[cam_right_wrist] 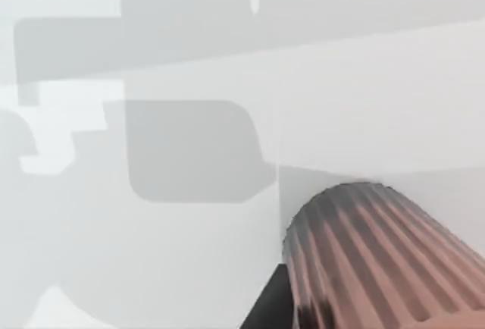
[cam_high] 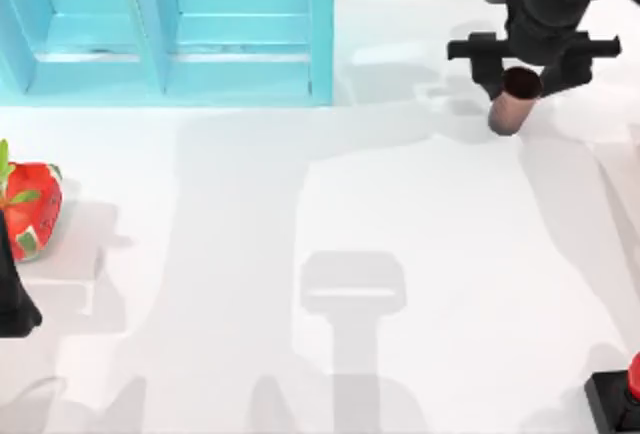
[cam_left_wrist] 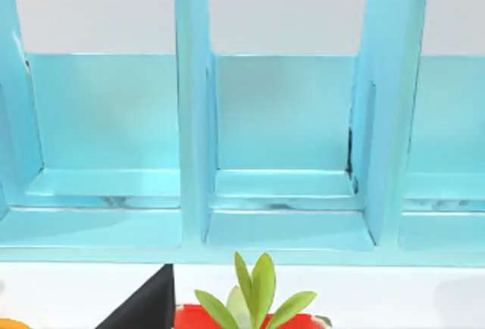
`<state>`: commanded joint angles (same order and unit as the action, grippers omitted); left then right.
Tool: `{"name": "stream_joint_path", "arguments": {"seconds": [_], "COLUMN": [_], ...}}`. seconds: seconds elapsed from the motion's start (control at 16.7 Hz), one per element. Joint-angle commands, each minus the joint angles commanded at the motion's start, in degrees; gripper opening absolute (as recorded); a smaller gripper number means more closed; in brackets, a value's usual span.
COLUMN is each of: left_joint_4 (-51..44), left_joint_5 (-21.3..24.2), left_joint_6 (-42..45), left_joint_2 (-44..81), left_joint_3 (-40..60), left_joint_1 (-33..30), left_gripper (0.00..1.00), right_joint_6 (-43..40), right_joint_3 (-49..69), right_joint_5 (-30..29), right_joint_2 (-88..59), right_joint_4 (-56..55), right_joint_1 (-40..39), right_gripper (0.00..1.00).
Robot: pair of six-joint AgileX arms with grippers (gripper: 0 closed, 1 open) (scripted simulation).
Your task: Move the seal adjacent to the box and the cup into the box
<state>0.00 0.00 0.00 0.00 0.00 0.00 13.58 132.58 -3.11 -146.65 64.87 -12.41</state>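
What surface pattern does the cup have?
Vertical ribs, coppery brown; the cup shows it best in the right wrist view.

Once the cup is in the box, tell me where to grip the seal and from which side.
Grip the seal by its red knob, coming straight down from above. It stands upright on its black square base at the table's lower right edge, knob on top, with open space around it. The right gripper, now on the cup, is the nearer one.
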Motion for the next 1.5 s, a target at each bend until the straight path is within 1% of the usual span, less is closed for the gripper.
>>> {"name": "stream_joint_path", "arguments": {"seconds": [0.48,0.66,1.08,1.26,1.5], "left_joint_4": [0.0,0.0,0.0,0.0,0.0], "left_joint_5": [0.0,0.0,0.0,0.0,0.0], "left_joint_6": [0.0,0.0,0.0,0.0,0.0], "left_joint_2": [0.0,0.0,0.0,0.0,0.0], "left_joint_3": [0.0,0.0,0.0,0.0,0.0], "left_joint_1": [0.0,0.0,0.0,0.0,0.0], "left_gripper": [1.0,1.0,1.0,1.0,1.0], "right_joint_6": [-0.3,-2.53,-9.62,-11.02,-10.89], "right_joint_3": [0.9,6.81,29.77,33.34,33.31], "right_joint_5": [0.02,0.37,1.88,2.16,2.09], "right_joint_2": [-0.23,-1.72,-4.98,-5.19,-5.05], "right_joint_4": [0.89,6.26,24.34,27.7,27.61], "right_joint_1": [0.09,1.92,9.48,11.12,10.87], "right_gripper": [0.0,0.0,0.0,0.0,0.0]}}
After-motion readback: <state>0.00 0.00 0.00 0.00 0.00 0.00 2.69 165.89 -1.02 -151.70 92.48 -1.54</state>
